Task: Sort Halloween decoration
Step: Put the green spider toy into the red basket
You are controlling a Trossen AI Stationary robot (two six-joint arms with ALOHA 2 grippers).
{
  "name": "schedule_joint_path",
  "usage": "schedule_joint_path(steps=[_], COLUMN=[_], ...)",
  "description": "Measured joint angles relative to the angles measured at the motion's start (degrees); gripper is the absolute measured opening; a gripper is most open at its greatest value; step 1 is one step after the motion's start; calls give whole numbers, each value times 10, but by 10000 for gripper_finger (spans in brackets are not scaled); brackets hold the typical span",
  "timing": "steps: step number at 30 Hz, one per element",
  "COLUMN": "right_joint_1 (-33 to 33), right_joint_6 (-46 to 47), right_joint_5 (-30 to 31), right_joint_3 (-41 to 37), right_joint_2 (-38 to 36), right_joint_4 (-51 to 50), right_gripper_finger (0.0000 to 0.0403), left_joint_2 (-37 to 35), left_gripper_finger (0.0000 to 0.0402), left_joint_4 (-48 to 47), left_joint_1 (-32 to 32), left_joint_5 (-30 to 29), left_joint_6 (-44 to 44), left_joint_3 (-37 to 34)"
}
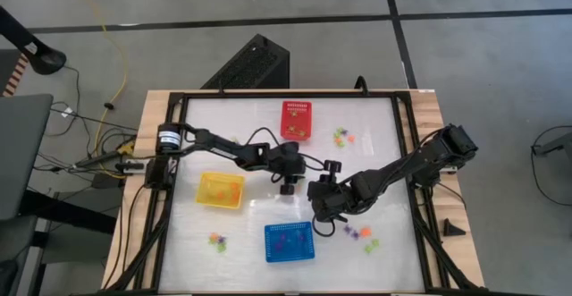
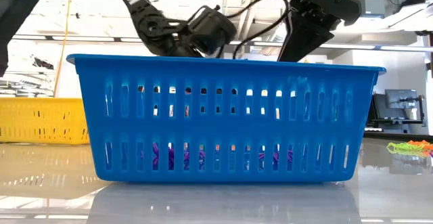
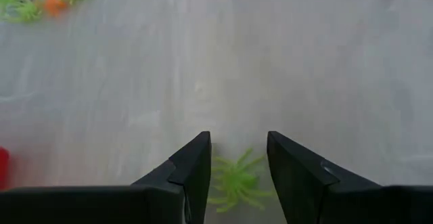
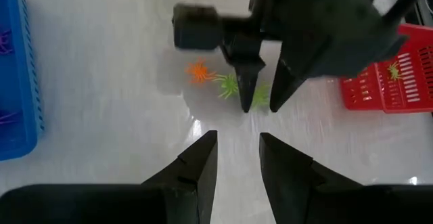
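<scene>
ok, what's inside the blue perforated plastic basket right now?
Purple trinkets lie on the floor of the blue perforated plastic basket; the low view shows purple through its wall slots. How many there are cannot be told, since the walls cover most of them.

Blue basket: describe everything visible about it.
The blue basket is a rectangular bin of what looks like plastic, its walls pierced by rows of upright slots and its rim rolled outward. It stands upright and open-topped on the pale table, at the near edge between both arms. Purple trinkets lie inside on its floor, seen through the slots. No gripper touches it; a yellow basket stands apart beside it.
</scene>
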Motion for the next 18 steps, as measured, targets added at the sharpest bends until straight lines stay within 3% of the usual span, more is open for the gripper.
schedule_joint_path(steps=[13,18], right_joint_1=[1,1], right_joint_6=[0,0], right_joint_5=[-1,-1], right_joint_3=[0,0], right_joint_2=[0,0], right_joint_4=[-8,-8], right_gripper_finger=[141,141], left_joint_2=[2,2], left_gripper_finger=[128,52], left_joint_4=[-93,-98], left_joint_1=[3,3], left_joint_5=[7,23], left_joint_6=[7,-4], left_joint_3=[12,12])
